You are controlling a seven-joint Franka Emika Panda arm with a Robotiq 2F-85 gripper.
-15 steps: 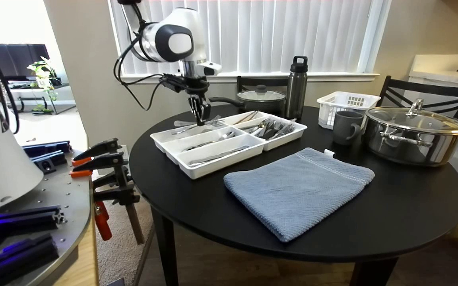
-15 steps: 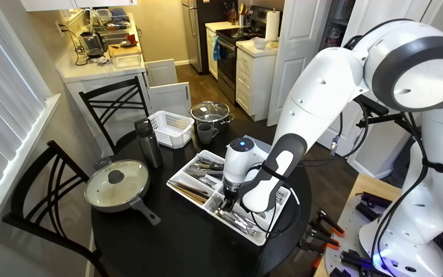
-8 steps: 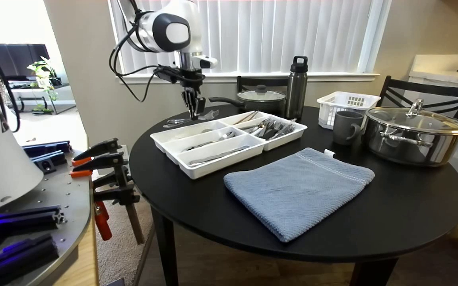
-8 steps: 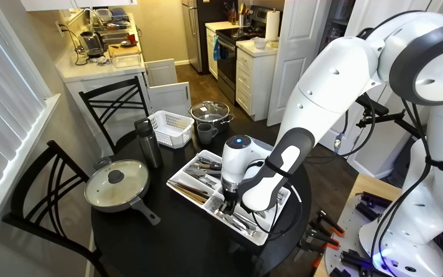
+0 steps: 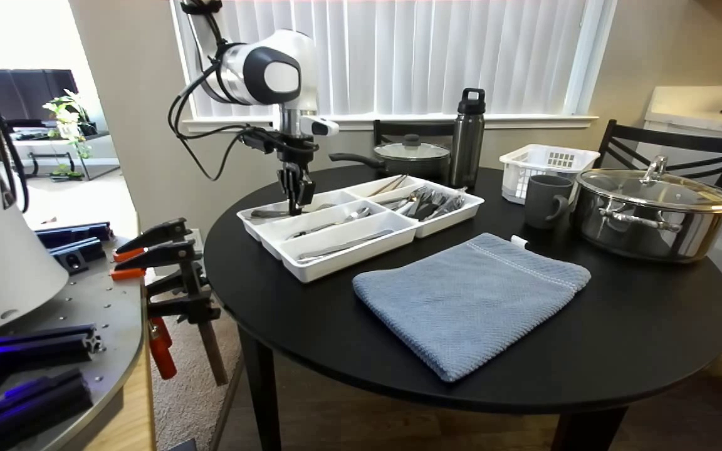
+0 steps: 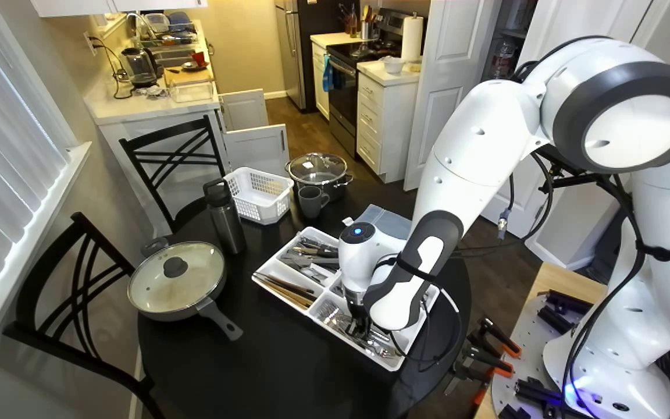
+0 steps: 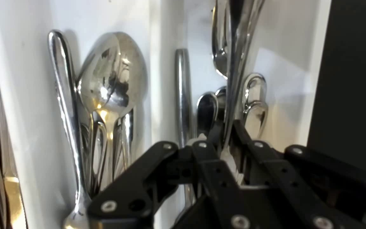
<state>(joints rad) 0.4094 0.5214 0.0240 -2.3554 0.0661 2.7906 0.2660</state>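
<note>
In both exterior views my gripper (image 5: pixel 297 205) (image 6: pixel 360 330) (image 7: pixel 229 127) points down into an end compartment of the white cutlery tray (image 5: pixel 351 254). It is shut on a silver fork (image 7: pixel 232 76): the handle stretches upward in the wrist view, and pale tines show between the finger links. More than one handle may be pinched; the overlap makes this unclear. Around the fingertips lie other pieces of cutlery (image 7: pixel 255 119), several with rounded handle ends. A single straight handle (image 7: pixel 183 92) rests along the divider. Whether the held fork touches the pieces below cannot be told.
Spoons (image 7: pixel 114 70) fill the neighbouring compartment, chopsticks (image 6: pixel 285 291) another. A lidded pan (image 6: pixel 177 279), steel bottle (image 5: pixel 467 141), white basket (image 5: pixel 511 172), grey mug (image 5: pixel 546 200), lidded pot (image 5: pixel 649 216) and folded blue towel (image 5: pixel 470 304) share the round black table.
The gripper first rose, carrying the fork above the tray, then came down lower into the same compartment, slightly shifted towards the robot's base. It stayed shut throughout.
</note>
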